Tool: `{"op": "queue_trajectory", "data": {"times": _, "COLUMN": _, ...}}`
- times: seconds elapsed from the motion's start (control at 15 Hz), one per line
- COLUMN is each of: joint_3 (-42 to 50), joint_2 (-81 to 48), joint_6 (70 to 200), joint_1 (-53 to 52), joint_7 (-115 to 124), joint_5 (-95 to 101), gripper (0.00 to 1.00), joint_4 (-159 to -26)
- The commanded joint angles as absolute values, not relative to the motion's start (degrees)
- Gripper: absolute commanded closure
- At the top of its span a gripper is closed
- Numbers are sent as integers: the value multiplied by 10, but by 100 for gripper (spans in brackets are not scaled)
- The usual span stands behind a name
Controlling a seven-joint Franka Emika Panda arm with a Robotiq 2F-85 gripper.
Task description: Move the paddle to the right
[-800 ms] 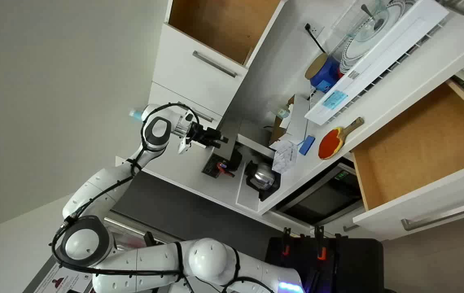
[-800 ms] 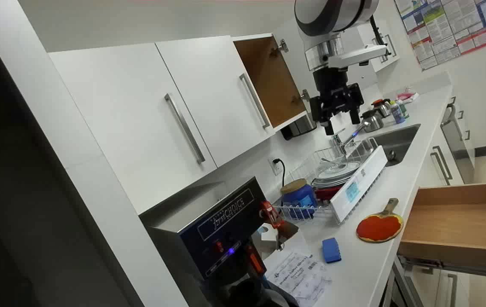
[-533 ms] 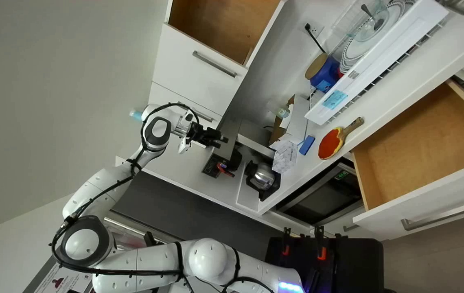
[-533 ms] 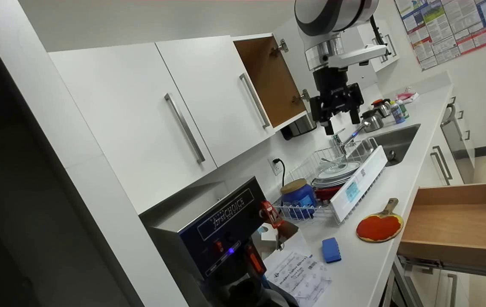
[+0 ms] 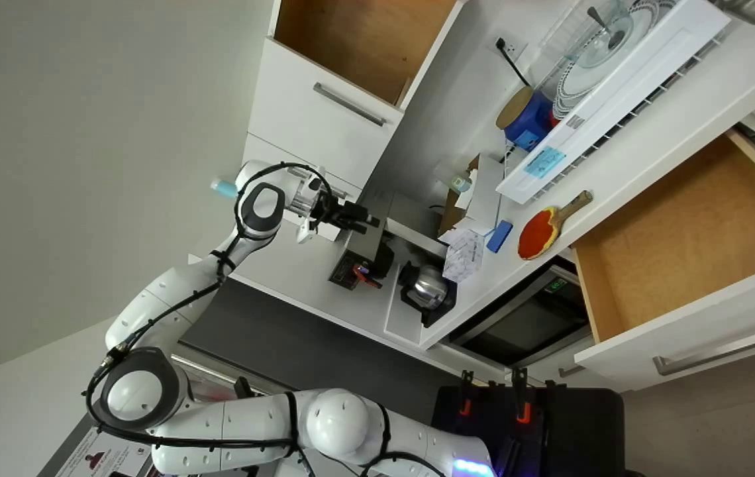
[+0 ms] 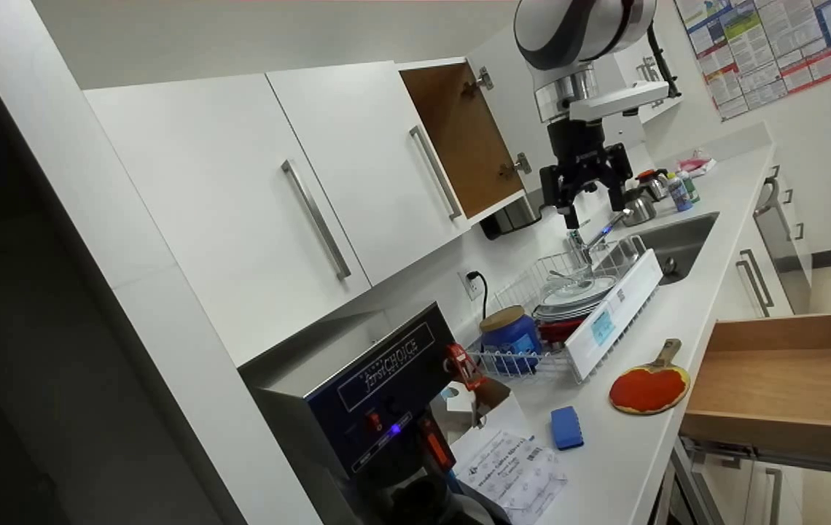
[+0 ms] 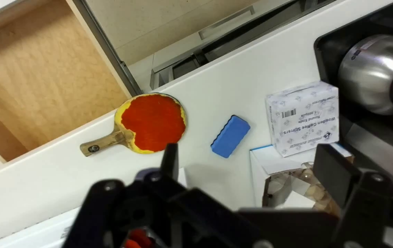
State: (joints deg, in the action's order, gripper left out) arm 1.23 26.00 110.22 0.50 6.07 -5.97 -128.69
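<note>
The paddle lies flat on the white counter near its front edge, beside the open drawer. It has a red face with a worn yellow rim and a wooden handle. It shows in both exterior views (image 5: 538, 235) (image 6: 647, 391) and at the left of the wrist view (image 7: 153, 122). My gripper (image 5: 371, 225) is open and empty, well above the counter and apart from the paddle. It hangs over the dish rack area in an exterior view (image 6: 595, 213). In the wrist view its fingers (image 7: 246, 150) are wide apart, and the paddle lies beyond the left finger.
A blue eraser (image 7: 230, 136) lies beside the paddle. A coffee stirrer box (image 7: 303, 119) and an open carton (image 7: 262, 168) stand near a steel pot (image 7: 369, 74). A dish rack with a white panel (image 6: 616, 315) stands behind the paddle. An open drawer (image 6: 787, 379) juts out in front.
My arm and open gripper have shifted slightly to the right in both exterior views. The paddle and the other things have not moved.
</note>
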Motion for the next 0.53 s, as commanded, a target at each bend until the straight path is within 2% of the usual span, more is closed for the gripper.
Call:
{"op": "queue_trajectory", "data": {"times": 0.0, "joint_3": 42, "joint_2": 202, "joint_6": 1141, "joint_1": 38, "joint_7": 78, "joint_5": -75, "gripper": 0, "joint_4": -1268}}
{"op": "queue_trajectory", "data": {"times": 0.47, "joint_3": 97, "joint_2": 39, "joint_6": 1289, "joint_1": 92, "joint_7": 147, "joint_5": -105, "gripper": 0, "joint_4": -1238}}
